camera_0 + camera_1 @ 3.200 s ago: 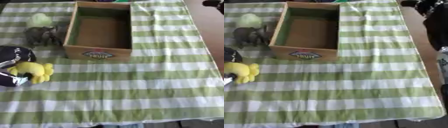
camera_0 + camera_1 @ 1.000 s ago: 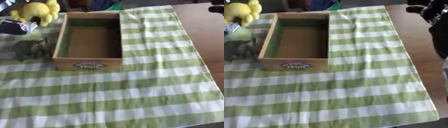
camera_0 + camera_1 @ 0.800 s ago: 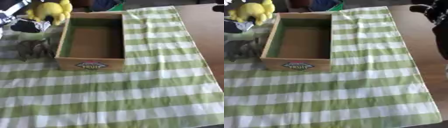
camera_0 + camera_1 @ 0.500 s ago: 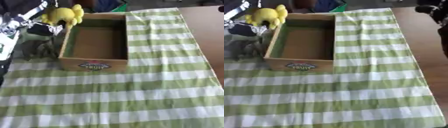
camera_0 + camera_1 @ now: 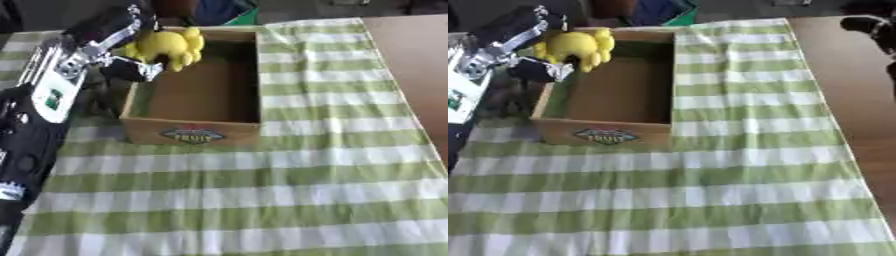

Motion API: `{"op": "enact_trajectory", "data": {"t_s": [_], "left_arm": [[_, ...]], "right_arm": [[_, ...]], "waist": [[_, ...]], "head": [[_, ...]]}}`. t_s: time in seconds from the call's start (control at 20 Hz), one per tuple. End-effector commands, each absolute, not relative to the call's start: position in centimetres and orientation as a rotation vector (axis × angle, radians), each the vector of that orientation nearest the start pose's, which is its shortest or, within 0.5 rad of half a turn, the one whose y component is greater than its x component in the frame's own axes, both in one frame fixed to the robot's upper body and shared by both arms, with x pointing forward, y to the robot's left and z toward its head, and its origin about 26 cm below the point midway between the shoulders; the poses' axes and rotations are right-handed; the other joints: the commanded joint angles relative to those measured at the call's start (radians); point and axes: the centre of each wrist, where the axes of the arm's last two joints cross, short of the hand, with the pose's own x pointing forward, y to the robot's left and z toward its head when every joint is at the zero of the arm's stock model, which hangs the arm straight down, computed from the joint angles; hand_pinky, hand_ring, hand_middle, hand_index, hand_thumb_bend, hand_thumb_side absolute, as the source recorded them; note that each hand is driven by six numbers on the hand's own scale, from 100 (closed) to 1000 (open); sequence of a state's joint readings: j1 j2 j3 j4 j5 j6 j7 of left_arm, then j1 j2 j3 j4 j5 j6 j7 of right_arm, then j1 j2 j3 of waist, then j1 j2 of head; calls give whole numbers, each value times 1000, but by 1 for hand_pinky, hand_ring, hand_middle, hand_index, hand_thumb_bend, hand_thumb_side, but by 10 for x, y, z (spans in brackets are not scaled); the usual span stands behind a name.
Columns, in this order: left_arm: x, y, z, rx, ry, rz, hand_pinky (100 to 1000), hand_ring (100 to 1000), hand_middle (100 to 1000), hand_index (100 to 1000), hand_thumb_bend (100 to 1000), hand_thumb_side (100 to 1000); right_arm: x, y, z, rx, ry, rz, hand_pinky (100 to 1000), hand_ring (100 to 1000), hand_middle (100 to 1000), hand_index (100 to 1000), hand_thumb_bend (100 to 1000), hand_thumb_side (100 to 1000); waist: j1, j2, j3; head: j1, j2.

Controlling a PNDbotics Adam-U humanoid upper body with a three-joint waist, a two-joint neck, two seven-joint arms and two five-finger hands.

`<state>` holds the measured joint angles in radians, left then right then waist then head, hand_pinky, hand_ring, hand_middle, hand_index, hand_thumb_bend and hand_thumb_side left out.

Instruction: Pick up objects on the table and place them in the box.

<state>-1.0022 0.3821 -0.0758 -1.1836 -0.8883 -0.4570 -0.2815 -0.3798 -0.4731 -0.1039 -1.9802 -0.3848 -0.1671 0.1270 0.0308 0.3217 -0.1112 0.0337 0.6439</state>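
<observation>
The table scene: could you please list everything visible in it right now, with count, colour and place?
yellow plush toy: one, yellow, held above the box's far left corner
box: one, brown cardboard with a label on its front, on the cloth left of centre, nothing seen inside
tablecloth: one, green and white checked, covering most of the table
table: one, brown, bare at the right
left hand: one, black and silver, curled round the toy
right hand: dark, upper right corner, fingers unclear

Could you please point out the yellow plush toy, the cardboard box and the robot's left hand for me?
yellow plush toy (image 5: 166,46), left eye view, on its round body.
cardboard box (image 5: 192,134), left eye view, on its front wall at the label.
left hand (image 5: 131,71), left eye view, on the dark fingers under the toy.
</observation>
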Motion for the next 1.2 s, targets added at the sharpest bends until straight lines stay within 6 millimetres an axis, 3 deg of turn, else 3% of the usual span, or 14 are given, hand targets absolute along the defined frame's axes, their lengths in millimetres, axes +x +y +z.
{"op": "enact_trajectory", "data": {"t_s": [0.05,0.3,0.6,0.65,0.8,0.9,0.95,1.0,1.05,1.2], "left_arm": [[457,223,297,-1272,2572,1950,473,651,510,447,100,265],[464,214,289,-1328,2548,1959,454,635,493,478,100,259],[473,209,270,-1392,2477,2105,460,630,504,575,100,247],[474,209,268,-1402,2455,2130,469,635,519,620,100,210],[477,212,261,-1440,2371,2225,506,689,579,728,100,245],[478,213,259,-1476,2317,2266,588,792,718,858,100,382],[477,214,259,-1497,2293,2272,649,859,802,915,100,538],[477,214,261,-1520,2271,2267,670,880,828,937,169,611],[476,214,263,-1546,2257,2251,701,910,870,978,329,749],[473,215,271,-1643,2245,2165,726,936,907,1000,515,819]], "right_arm": [[301,-297,256,164,-2519,417,763,763,704,848,100,1000],[303,-292,261,193,-2537,408,763,764,705,847,100,1000],[304,-287,263,233,-2543,398,764,764,705,847,100,1000],[304,-287,263,233,-2542,396,764,764,704,847,100,1000],[304,-288,262,231,-2539,394,764,764,704,847,100,1000],[303,-289,261,225,-2535,392,764,764,704,846,100,1000],[303,-289,260,222,-2533,392,764,763,703,846,100,1000],[303,-290,260,220,-2531,394,764,763,703,846,100,1000],[303,-290,259,218,-2528,394,764,763,703,846,100,1000],[303,-290,258,217,-2523,394,764,763,703,845,100,1000]], "waist": [[0,-15,-7],[4,-4,-37],[8,0,-66],[8,0,-68],[8,0,-72],[9,-1,-71],[9,-2,-69],[9,-3,-68],[9,-5,-67],[9,-8,-65]], "head": [[11,-18],[36,-32],[58,-38],[59,-37],[62,-36],[61,-35],[60,-34],[59,-33],[58,-31],[57,-28]]}}
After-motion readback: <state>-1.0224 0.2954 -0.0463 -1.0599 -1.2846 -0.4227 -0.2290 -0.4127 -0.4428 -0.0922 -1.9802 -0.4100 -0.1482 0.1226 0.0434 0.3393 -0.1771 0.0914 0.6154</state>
